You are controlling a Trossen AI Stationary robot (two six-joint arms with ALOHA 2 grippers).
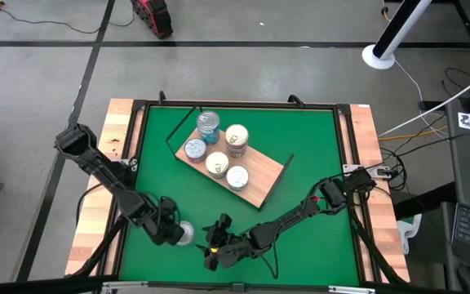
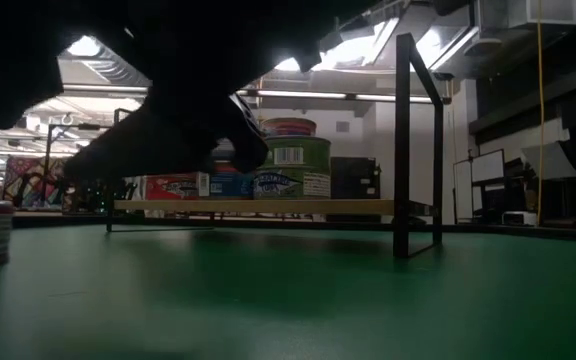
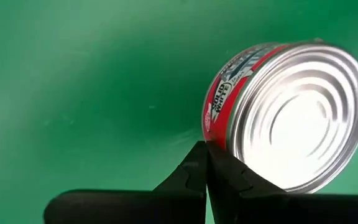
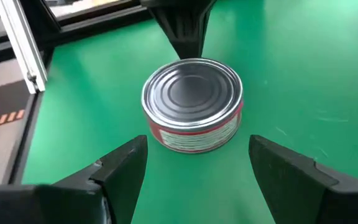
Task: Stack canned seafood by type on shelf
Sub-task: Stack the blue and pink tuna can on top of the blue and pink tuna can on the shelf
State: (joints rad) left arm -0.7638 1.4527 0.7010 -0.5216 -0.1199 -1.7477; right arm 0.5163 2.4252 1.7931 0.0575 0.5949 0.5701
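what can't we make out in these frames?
- Low view: a dark arm close to the camera hides the left end of the shelf and part of the tins on it.
- Left wrist view: the red-labelled tin's smaller label text is unreadable.
- High view: that tin is partly hidden by the left tool.

Loose tin [image 4: 192,102]: bright metal end, glossy, stamped with concentric rings; side wrapped in a red-and-white printed label, slightly shiny. Green mat [image 4: 303,74] on the bench: smooth, matt, faint scuffs and a soft sheen. Shelf [image 1: 255,181]: light wood-grain board, matt, with thin dark frame bars. Tins on the shelf [image 1: 218,164]: silver or cream-gold metal lids, reflective. Bench side rails [image 1: 117,131]: pale bare wood, grain visible. Right end effector [image 4: 194,168] fingers [image 4: 120,171]: dark, matt, plastic-looking. Left end effector [image 3: 205,177]: same dark matt finish.
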